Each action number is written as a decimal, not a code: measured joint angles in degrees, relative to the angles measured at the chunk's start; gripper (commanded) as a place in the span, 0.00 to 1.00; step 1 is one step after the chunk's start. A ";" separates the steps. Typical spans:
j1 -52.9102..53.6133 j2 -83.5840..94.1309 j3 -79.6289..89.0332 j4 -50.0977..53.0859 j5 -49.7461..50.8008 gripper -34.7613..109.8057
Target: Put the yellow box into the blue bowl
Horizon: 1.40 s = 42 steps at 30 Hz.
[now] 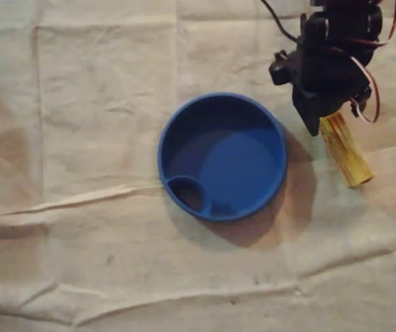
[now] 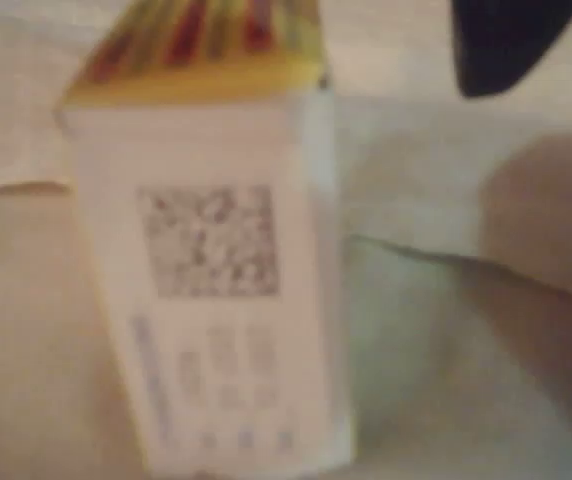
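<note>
One relation is deciding the coming move: the yellow box (image 1: 347, 149) is lying at the very tip of the claw (image 1: 318, 117), its long axis running away from the claw toward the lower right of the overhead view. The blue bowl (image 1: 163, 155) is sitting just beside the claw on the other side, toward the lower left. The box's free end is therefore pointing away from the bowl.

In the wrist view the box (image 2: 216, 280) is sitting close under the camera, showing a pale printed face and a yellow end. One dark finger (image 2: 506, 40) is standing off to the right of it, with a strip of cloth (image 2: 416, 300) showing between them.

Whether the claw is pinching the box or merely straddling it I cannot tell, since the view is blurred and the other side of the box is not showing. Nor can I tell whether the box is resting on the cloth or hanging above it.

As I judge it, the carry will mean swinging the claw toward the bowl, with the box trailing behind it.
</note>
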 measured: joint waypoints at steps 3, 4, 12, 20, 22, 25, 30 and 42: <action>0.00 -0.97 -0.09 -2.99 0.00 0.42; 0.00 -1.23 -0.09 -3.87 0.00 0.42; 0.00 -3.60 -0.09 -7.03 0.00 0.42; -1.41 -3.60 -0.09 -7.12 0.00 0.39; -1.05 -3.60 -0.09 -7.12 0.00 0.36; -0.88 -3.60 -0.09 -7.12 0.00 0.31; -1.41 -3.60 -0.09 -7.12 0.00 0.25; -1.14 -3.60 -0.09 -7.12 0.00 0.24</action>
